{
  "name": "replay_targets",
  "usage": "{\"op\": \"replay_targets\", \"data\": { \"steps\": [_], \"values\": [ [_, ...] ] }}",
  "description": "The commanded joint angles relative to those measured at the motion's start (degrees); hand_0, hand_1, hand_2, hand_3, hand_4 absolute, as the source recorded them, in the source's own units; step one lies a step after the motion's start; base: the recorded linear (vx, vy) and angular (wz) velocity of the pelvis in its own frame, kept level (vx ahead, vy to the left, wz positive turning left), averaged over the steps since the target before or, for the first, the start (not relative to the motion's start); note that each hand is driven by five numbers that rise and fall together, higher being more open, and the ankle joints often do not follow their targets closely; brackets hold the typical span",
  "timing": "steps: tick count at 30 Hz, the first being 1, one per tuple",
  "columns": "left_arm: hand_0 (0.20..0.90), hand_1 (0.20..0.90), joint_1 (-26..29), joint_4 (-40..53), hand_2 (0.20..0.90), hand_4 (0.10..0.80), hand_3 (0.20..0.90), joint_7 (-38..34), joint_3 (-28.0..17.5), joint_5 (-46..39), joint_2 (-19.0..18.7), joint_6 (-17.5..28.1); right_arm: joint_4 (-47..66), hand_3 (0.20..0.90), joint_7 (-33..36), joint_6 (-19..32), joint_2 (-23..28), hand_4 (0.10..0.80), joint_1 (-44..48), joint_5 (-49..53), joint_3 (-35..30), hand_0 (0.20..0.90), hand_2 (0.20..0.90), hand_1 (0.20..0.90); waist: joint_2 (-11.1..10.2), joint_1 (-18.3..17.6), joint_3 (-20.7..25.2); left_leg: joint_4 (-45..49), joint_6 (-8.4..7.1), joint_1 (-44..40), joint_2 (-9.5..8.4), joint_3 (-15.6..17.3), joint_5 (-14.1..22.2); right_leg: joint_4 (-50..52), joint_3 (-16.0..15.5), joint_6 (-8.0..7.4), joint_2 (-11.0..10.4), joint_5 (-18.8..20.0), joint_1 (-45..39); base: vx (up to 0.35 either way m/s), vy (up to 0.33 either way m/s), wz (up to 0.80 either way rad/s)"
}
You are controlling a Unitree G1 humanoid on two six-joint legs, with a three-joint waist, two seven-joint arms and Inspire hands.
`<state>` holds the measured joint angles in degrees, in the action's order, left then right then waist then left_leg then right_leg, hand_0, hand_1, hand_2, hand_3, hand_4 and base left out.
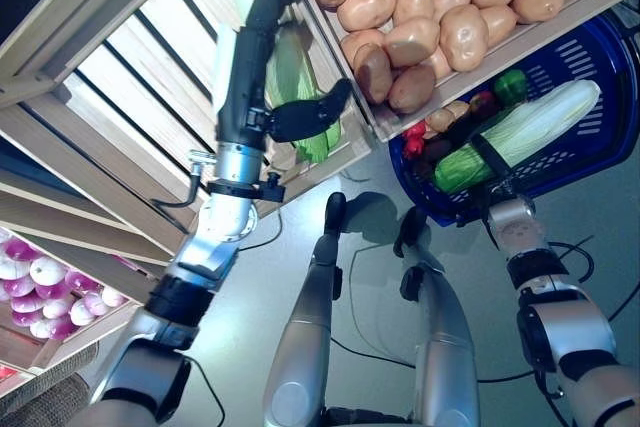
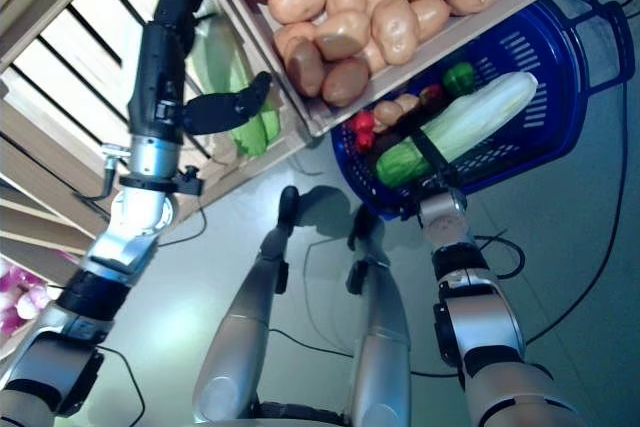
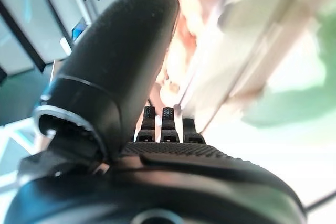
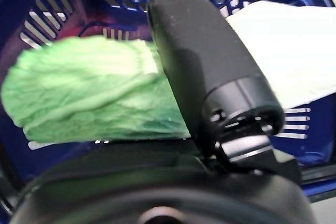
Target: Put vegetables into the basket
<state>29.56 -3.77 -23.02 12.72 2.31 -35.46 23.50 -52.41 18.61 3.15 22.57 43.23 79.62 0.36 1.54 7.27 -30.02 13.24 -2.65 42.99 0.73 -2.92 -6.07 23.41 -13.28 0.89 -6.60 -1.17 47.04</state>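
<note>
In the left eye view, a cabbage (image 1: 520,135) is held over the blue basket (image 1: 590,137) by the right hand (image 1: 487,155), thumb curled round it. In the right eye view, the left hand (image 2: 175,42) is seen with fingers spread against another cabbage (image 2: 235,87) in the wooden crate (image 2: 300,132).

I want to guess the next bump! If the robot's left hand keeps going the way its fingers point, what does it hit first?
Probably the potatoes or the edge of their crate: the left hand points that way, though depth is unclear.
</note>
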Motion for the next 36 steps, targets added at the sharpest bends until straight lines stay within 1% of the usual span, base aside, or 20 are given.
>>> {"op": "replay_targets", "data": {
  "steps": [1, 3, 5, 6, 8, 9, 10, 11, 13, 15, 17, 20, 22, 24, 26, 29, 30, 32, 34, 36],
  "values": [
    [0.9, 0.9, -0.2, 9.7, 0.9, 0.8, 0.9, -5.9, -6.9, 7.9, -3.8, 2.3, 7.1, 0.9, -2.4, 4.6, 5.3, 0.8, -6.5, 1.7, -2.4, 0.9, 0.9, 0.9, 1.6, -0.4, 0.2, 1.5, -0.33, 0.7, -3.15, -0.2, 0.3, -5.3, 0.8, -3.51, -0.6, 3.9, -5.5, 0.0, 0.0, 0.0],
    [0.9, 0.9, -2.5, 9.4, 0.9, 0.8, 0.9, -6.8, -8.7, 8.0, -6.0, 0.9, 8.7, 0.9, -2.8, 4.7, 6.0, 0.8, -9.1, 0.8, -3.3, 0.9, 0.9, 0.9, 1.6, -0.4, 0.2, 1.4, -0.31, 0.6, -2.95, 0.0, 0.3, -5.4, 0.6, -3.49, -0.8, 3.9, -5.7, 0.0, 0.0, 0.0],
    [0.9, 0.9, -4.3, 8.5, 0.9, 0.8, 0.9, -5.2, -9.9, 6.6, -7.0, -0.8, 9.8, 0.9, -3.9, 4.6, 6.3, 0.8, -11.0, 1.1, -4.1, 0.9, 0.9, 0.9, 1.5, -0.4, 0.2, 1.1, -0.28, 0.5, -2.82, 0.2, 0.3, -5.5, 0.4, -3.55, -0.9, 3.9, -5.9, 0.0, 0.0, 0.0],
    [0.9, 0.9, -5.5, 7.3, 0.9, 0.8, 0.9, -5.2, -10.2, 9.0, -7.8, -3.2, 10.5, 0.9, -4.5, 4.5, 6.6, 0.8, -11.9, 1.6, -4.6, 0.9, 0.9, 0.9, 1.6, -0.5, 0.2, 1.0, -0.3, 0.3, -2.85, 0.2, 0.2, -5.7, 0.4, -3.61, -0.9, 4.0, -6.0, -0.015, -0.021, 0.03],
    [0.9, 0.9, -6.9, 5.6, 0.9, 0.8, 0.9, -6.4, -10.0, 10.5, -8.7, -5.2, 11.3, 0.9, -4.3, 4.6, 6.9, 0.8, -12.8, 1.7, -4.9, 0.9, 0.9, 0.9, 1.7, -0.7, 0.2, 0.9, -0.34, 0.1, -2.91, 0.0, 0.1, -6.0, 0.5, -3.74, -0.9, 4.2, -6.2, -0.008, -0.001, 0.02],
    [0.9, 0.9, -8.1, 4.4, 0.9, 0.8, 0.9, -6.4, -10.4, 10.3, -9.2, -7.4, 11.6, 0.9, -3.8, 4.3, 7.5, 0.8, -13.2, 1.8, -5.4, 0.9, 0.9, 0.9, 1.8, -0.7, 0.2, 0.7, -0.34, 0.0, -2.89, 0.1, -0.1, -6.4, 0.5, -3.82, -0.9, 4.4, -6.3, 0.0, 0.0, 0.0],
    [0.9, 0.9, -10.1, 2.4, 0.9, 0.8, 0.9, -7.1, -11.0, 6.5, -9.6, -7.8, 11.3, 0.9, -4.2, 4.2, 8.5, 0.8, -14.0, 2.3, -5.6, 0.9, 0.9, 0.9, 2.2, -0.7, 0.2, 0.5, -0.45, -0.1, -2.74, 0.4, -0.2, -6.6, 0.6, -3.84, -0.9, 4.3, -6.5, -0.03, 0.027, -0.02],
    [0.9, 0.9, -10.9, 1.5, 0.9, 0.8, 0.9, -7.4, -11.4, 7.5, -9.8, -8.1, 10.9, 0.9, -5.0, 4.1, 8.8, 0.8, -14.4, 2.6, -6.0, 0.9, 0.9, 0.9, 2.4, -0.7, 0.2, 0.4, -0.47, -0.2, -2.67, 0.6, -0.2, -6.6, 0.5, -3.87, -0.9, 4.2, -6.6, 0.0, 0.0, 0.0],
    [0.9, 0.9, -12.0, -1.3, 0.9, 0.8, 0.9, -9.1, -10.9, 11.2, -11.6, -10.1, 10.2, 0.9, -6.8, 4.2, 9.5, 0.8, -14.5, 3.8, -6.6, 0.9, 0.9, 0.9, 2.8, -0.7, 0.2, 0.6, -0.59, -0.2, -2.81, 0.5, -0.2, -6.6, 0.5, -3.95, -1.1, 4.2, -6.7, 0.0, 0.0, 0.0],
    [0.9, 0.9, -11.8, -3.2, 0.9, 0.8, 0.9, -11.1, -9.7, 18.8, -14.0, -13.8, 10.4, 0.9, -7.0, 4.1, 10.7, 0.8, -14.1, 4.8, -6.3, 0.9, 0.9, 0.9, 3.2, -0.7, 0.2, 0.7, -0.75, 0.0, -2.8, 0.5, -0.4, -6.6, 0.5, -4.02, -1.3, 4.2, -6.6, -0.023, 0.033, 0.01],
    [0.9, 0.9, -11.4, -4.3, 0.9, 0.8, 0.9, -13.5, -8.7, 24.0, -15.9, -15.2, 10.0, 0.9, -7.8, 3.8, 11.5, 0.8, -14.1, 5.1, -6.1, 0.9, 0.9, 0.9, 3.4, -0.9, 0.2, 0.7, -0.88, 0.0, -2.59, 0.9, -0.5, -6.6, 0.4, -4.02, -1.5, 4.1, -6.7, -0.006, 0.016, 0.0],
    [0.9, 0.9, -8.7, -5.8, 0.9, 0.8, 0.9, -18.8, -6.2, 34.1, -20.2, -17.8, 9.6, 0.9, -9.3, 3.5, 12.2, 0.8, -14.3, 6.1, -5.2, 0.9, 0.9, 0.9, 3.6, -1.4, 0.2, 0.6, -1.03, 0.3, -2.2, 1.4, -0.6, -6.6, 0.4, -4.14, -1.9, 4.1, -6.3, 0.0, 0.0, 0.0],
    [0.9, 0.9, -6.4, -6.1, 0.9, 0.8, 0.9, -21.6, -4.5, 39.5, -21.8, -19.4, 10.1, 0.9, -10.3, 3.9, 12.5, 0.8, -14.5, 7.4, -4.6, 0.9, 0.9, 0.9, 3.5, -1.7, 0.2, 0.0, -0.91, 0.4, -2.02, 1.8, -0.9, -7.1, 0.3, -4.1, -2.0, 4.4, -6.1, 0.0, 0.0, 0.0],
    [0.9, 0.9, -3.8, -8.2, 0.9, 0.8, 0.9, -25.0, -1.9, 43.2, -24.0, -20.3, 10.0, 0.9, -12.4, 4.4, 12.8, 0.8, -14.7, 8.4, -4.2, 0.9, 0.9, 0.9, 3.5, -2.2, 0.2, -0.3, -0.95, 0.5, -1.89, 2.0, -0.9, -7.1, 0.5, -4.21, -1.9, 4.6, -5.7, 0.0, 0.0, 0.0],
    [0.9, 0.9, -1.6, -9.8, 0.9, 0.8, 0.9, -26.9, 0.1, 44.7, -25.1, -21.0, 9.8, 0.9, -13.1, 4.7, 12.9, 0.8, -14.5, 8.4, -4.0, 0.9, 0.9, 0.9, 3.5, -2.6, 0.2, -0.3, -1.06, 0.5, -1.73, 2.3, -0.9, -6.9, 0.6, -4.26, -2.0, 4.6, -5.4, -0.004, 0.008, -0.02],
    [0.9, 0.9, 2.8, -13.3, 0.9, 0.8, 0.9, -31.2, 4.3, 44.5, -26.2, -21.8, 9.3, 0.9, -13.4, 5.1, 13.0, 0.8, -13.6, 8.8, -3.2, 0.9, 0.9, 0.9, 3.4, -3.2, 0.2, -0.2, -1.13, 0.8, -1.51, 2.6, -0.9, -6.5, 0.9, -4.34, -1.9, 4.6, -4.8, -0.009, 0.009, -0.05],
    [0.9, 0.9, 3.2, -13.5, 0.9, 0.8, 0.9, -31.4, 4.6, 44.4, -26.2, -21.8, 9.2, 0.9, -13.5, 5.1, 13.0, 0.8, -13.6, 8.8, -3.3, 0.9, 0.9, 0.9, 3.3, -3.1, 0.2, -0.2, -1.13, 0.9, -1.52, 2.6, -1.0, -6.5, 0.9, -4.34, -1.9, 4.6, -4.7, 0.0, 0.0, 0.0],
    [0.9, 0.9, 6.3, -16.5, 0.9, 0.8, 0.9, -35.4, 7.5, 45.9, -25.9, -21.5, 8.7, 0.9, -13.7, 5.3, 13.4, 0.8, -12.7, 9.7, -2.8, 0.9, 0.9, 0.9, 3.2, -3.6, 0.2, 0.0, -1.21, 1.1, -1.43, 2.7, -0.9, -6.3, 1.1, -4.45, -1.8, 4.7, -4.2, 0.0, 0.0, 0.0],
    [0.9, 0.9, 8.5, -18.4, 0.9, 0.8, 0.9, -37.4, 9.9, 47.1, -25.4, -21.1, 8.5, 0.9, -13.6, 5.7, 13.6, 0.8, -12.0, 10.9, -2.7, 0.9, 0.9, 0.9, 3.2, -3.9, 0.2, 0.3, -1.32, 1.2, -1.4, 2.8, -0.8, -5.9, 1.3, -4.53, -1.8, 4.7, -3.9, 0.0, 0.0, 0.0],
    [0.9, 0.9, 10.9, -20.2, 0.9, 0.8, 0.9, -37.9, 12.5, 47.2, -25.0, -20.5, 8.8, 0.9, -12.9, 6.0, 13.8, 0.8, -11.4, 10.8, -2.4, 0.9, 0.9, 0.9, 3.1, -4.3, 0.2, 0.5, -1.37, 1.5, -1.29, 2.9, -0.7, -5.6, 1.5, -4.55, -1.8, 4.6, -3.4, 0.0, 0.0, 0.0]
  ]
}}
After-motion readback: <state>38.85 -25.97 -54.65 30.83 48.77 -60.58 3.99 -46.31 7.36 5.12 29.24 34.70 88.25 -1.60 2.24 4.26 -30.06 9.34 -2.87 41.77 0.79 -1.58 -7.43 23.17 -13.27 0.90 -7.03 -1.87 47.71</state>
